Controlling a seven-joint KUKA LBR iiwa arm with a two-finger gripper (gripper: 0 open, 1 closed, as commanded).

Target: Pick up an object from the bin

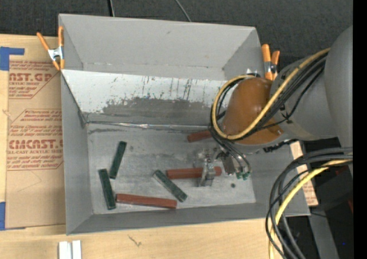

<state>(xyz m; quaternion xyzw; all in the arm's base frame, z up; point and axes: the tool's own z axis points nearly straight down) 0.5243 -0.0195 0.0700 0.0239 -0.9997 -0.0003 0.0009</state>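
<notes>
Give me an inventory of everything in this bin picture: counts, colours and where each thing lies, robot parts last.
Bin: one, grey metal, middle of the view.
Green sticks: three, dark green; two on the floor's left, one slanted near the middle.
Red-brown sticks: three; one front left, one mid-floor with its right end at the gripper, one at the back partly under the arm.
Gripper: one, metal, over the floor's right part.
Orange cover: one, on the wrist.
Cables: several, yellow and black, around the wrist.
</notes>
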